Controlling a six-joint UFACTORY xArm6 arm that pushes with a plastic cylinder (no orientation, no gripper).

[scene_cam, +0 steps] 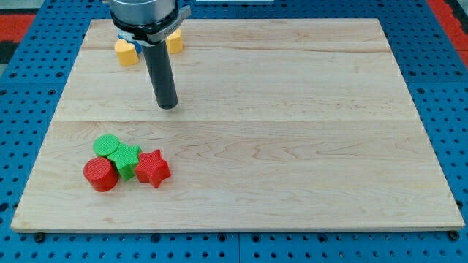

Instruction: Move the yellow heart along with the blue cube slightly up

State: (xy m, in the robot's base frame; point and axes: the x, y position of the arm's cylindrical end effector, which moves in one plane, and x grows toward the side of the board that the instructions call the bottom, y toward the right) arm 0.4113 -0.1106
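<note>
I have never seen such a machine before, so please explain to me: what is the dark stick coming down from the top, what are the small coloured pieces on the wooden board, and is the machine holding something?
There is one picture, from one camera looking down at a slant on a wooden board. The dark stick is the end of a robot arm. It has no hand and holds nothing; it only pushes pieces by sliding its lower end, my tip, along the board.

Near the view's top left, above my tip, lie two yellow blocks: one left of the rod, one right of it. A bit of blue shows between them, mostly hidden by the arm. My tip touches none of them.

At the view's lower left is a cluster: a green cylinder, a green block, a red cylinder and a red star.
</note>
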